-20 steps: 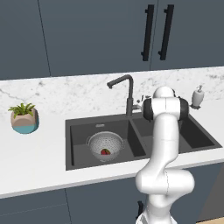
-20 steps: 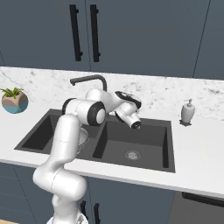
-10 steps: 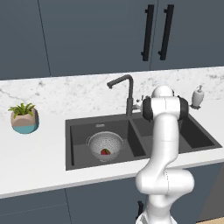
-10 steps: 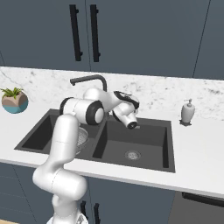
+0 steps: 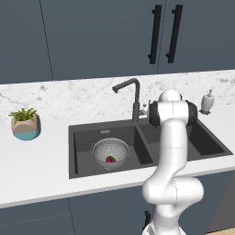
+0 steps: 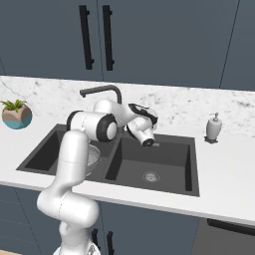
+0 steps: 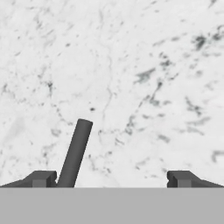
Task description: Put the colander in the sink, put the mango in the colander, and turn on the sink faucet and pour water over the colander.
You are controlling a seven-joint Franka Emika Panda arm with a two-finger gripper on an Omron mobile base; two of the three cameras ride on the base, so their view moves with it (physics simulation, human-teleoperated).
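The pincer (image 7: 112, 179) is gaping wide, gripping nothing, its left fingertip (image 7: 41, 178) sitting beside the faucet lever (image 7: 75, 153); white marble tabletop (image 5: 41, 163) is lying beneath dark cabinets (image 6: 164, 42).

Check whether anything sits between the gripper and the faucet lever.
Nothing visible does. The open gripper faces the marble backsplash, and the faucet lever already rises just inside one fingertip.

- The sink (image 5: 82, 133) is sitting in the bench (image 5: 41, 160), with the colander (image 5: 110, 151) lying in its left basin.
- The mango (image 5: 110, 159) is resting inside the colander.
- The sink faucet (image 5: 133, 96) is standing behind the divider between the basins.
- The potted plant (image 5: 25, 124) is sitting well left of the sink.
- The soap dispenser (image 6: 214, 128) is standing right of the sink.
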